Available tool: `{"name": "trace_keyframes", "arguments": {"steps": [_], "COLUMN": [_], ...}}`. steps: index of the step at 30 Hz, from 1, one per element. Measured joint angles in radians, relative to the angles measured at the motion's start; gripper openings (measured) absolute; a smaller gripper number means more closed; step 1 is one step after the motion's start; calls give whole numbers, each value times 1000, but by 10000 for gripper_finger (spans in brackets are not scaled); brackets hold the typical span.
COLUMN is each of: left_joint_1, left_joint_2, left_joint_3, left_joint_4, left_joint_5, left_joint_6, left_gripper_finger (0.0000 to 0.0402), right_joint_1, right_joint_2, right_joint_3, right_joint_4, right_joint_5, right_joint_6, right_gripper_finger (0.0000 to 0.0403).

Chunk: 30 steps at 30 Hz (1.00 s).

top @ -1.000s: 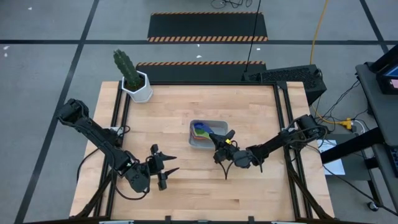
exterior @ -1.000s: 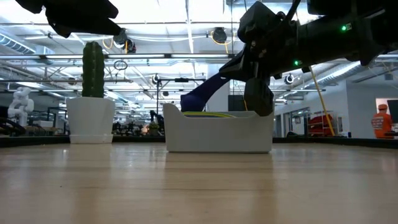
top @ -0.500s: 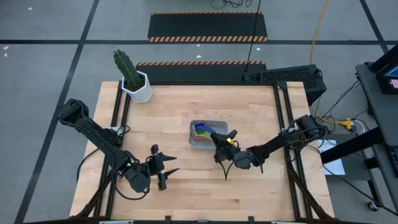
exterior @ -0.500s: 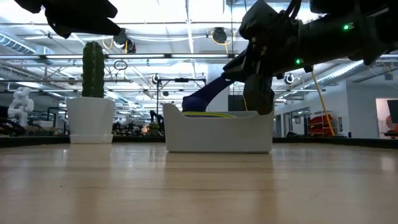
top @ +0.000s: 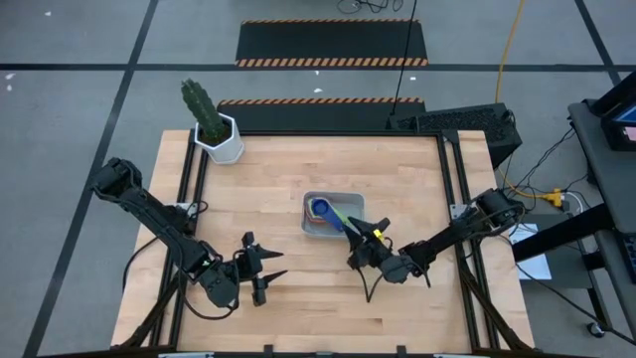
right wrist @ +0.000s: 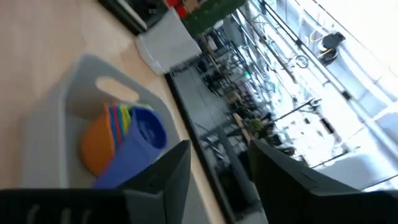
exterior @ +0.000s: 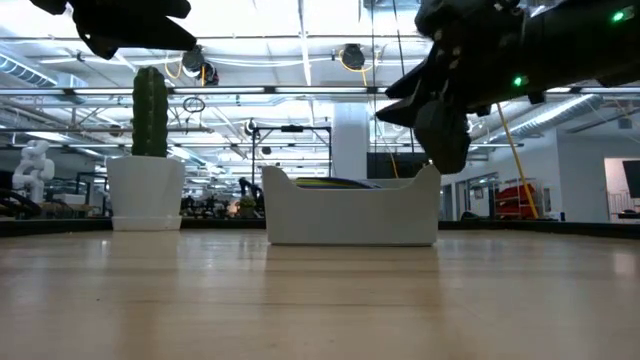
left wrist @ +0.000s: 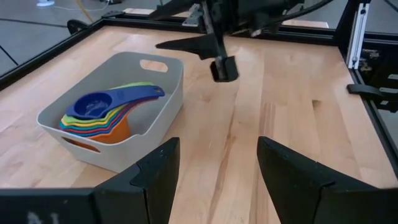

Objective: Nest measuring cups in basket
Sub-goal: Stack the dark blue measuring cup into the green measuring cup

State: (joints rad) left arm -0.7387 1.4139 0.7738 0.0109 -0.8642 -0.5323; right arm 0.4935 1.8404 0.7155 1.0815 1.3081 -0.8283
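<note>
Pretty much done, I'd say: the colourful plastic measuring cups (left wrist: pixel 102 115) sat stacked, blue on top, inside the pale grey plastic basket (left wrist: pixel 163 94). Right gripper (top: pixel 364 242) hovered just beside it, fingers apart and empty; left gripper (top: pixel 260 268) waited well apart, open.

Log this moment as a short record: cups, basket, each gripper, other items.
cups: nested stack, blue one on top, inside the basket
basket: grey tray mid-table
right gripper: open, empty, just beside the basket's near right corner
left gripper: open, empty, near the front left of the table
other: cactus pot at the far left corner
</note>
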Motion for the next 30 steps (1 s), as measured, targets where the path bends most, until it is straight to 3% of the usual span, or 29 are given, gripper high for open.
{"name": "trace_keyframes", "arguments": {"steps": [5, 11, 13, 15, 18, 20, 23, 26, 30], "left_joint_1": [0, 0, 0, 0, 0, 0, -9, -25, -44], "left_joint_2": [0, 0, 0, 0, 0, 0, 0, 0, 0], "left_joint_3": [0, 0, 0, 0, 0, 0, 0, 0, 0], "left_joint_4": [10, 11, 11, 11, 11, 10, 10, 10, 10], "left_joint_5": [0, 3, 3, 3, 8, 25, 34, 35, 36], "left_joint_6": [2, 8, 9, 9, 9, 9, 7, 7, 8], "left_gripper_finger": [218, 218, 218, 218, 218, 218, 218, 218, 218], "right_joint_1": [14, 20, 14, 1, -36, -71, -123, -160, -193], "right_joint_2": [0, 0, 0, -1, -1, -1, -1, 0, -29], "right_joint_3": [27, 225, 284, 323, 360, 405, 489, 571, 626], "right_joint_4": [35, -75, -116, -175, -323, -507, -861, -1155, -1392], "right_joint_5": [7, 105, 92, 23, -178, -318, -442, -566, -688], "right_joint_6": [210, 150, 160, 246, 535, 732, 959, 1108, 1206], "right_gripper_finger": [164, 216, 241, 257, 263, 260, 255, 256, 264]}}
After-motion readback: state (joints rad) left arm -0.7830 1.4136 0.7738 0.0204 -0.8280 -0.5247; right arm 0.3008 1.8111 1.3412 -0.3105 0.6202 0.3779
